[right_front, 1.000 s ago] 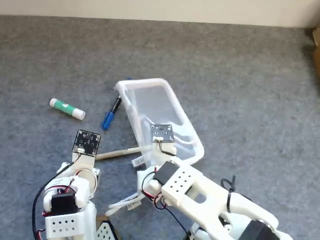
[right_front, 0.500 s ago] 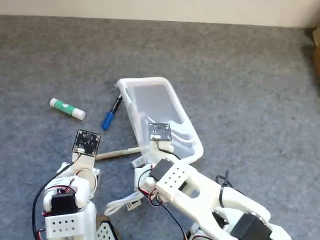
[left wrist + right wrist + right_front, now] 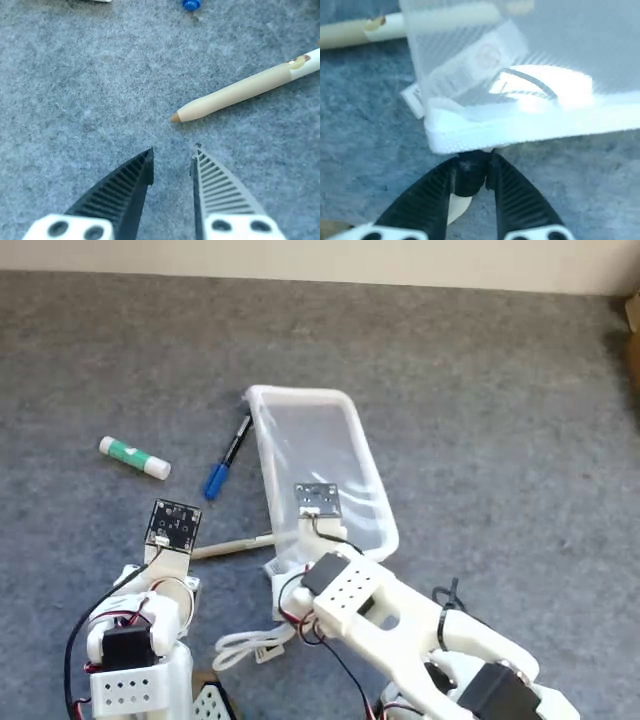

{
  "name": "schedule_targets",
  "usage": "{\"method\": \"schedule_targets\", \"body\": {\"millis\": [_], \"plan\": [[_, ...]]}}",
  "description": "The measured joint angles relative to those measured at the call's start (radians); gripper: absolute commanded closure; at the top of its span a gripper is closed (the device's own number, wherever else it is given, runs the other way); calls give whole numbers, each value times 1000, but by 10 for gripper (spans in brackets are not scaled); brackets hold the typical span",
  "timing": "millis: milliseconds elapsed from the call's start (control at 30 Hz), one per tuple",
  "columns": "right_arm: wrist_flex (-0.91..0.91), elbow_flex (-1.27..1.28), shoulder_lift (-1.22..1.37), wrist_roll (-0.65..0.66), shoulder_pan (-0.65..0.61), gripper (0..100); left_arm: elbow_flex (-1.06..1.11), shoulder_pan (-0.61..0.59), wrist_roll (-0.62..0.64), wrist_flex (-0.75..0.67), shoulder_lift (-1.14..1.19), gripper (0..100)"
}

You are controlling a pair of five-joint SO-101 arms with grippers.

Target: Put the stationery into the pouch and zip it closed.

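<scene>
The translucent white pouch point(image 3: 318, 462) lies in the middle of the grey carpet. My right gripper point(image 3: 472, 167) is shut on the pouch's point(image 3: 530, 75) near edge. A white labelled item point(image 3: 470, 62) shows through the pouch wall. A beige pen point(image 3: 232, 547) lies between the two arms, its tip just ahead of my open left gripper point(image 3: 172, 152), which holds nothing. The beige pen point(image 3: 245, 90) slants away from those jaws. Farther out lie a blue pen point(image 3: 225, 462) beside the pouch and a green-and-white glue stick point(image 3: 134, 457).
A loose white cable point(image 3: 245, 645) curls on the carpet between the arm bases. A pale wall runs along the far edge of the carpet. A brown object point(image 3: 632, 340) sits at the far right edge.
The pouch has swung in my right gripper's hold: its far end moved to the right and away from the blue pen. My left arm has kept still.
</scene>
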Motion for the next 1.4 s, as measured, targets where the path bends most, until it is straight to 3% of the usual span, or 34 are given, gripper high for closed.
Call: {"method": "schedule_targets", "body": {"millis": [267,467,1100,1233,1400], "plan": [[250,-129,-15,404,114,994,0,0,0,0,0,867],[276,-144,-26,635,124,994,0,0,0,0,0,867],[261,-144,-31,658,124,970,0,0,0,0,0,867],[273,-144,-31,571,124,882,0,0,0,0,0,867],[299,-144,-31,532,124,878,0,0,0,0,0,867]]}}
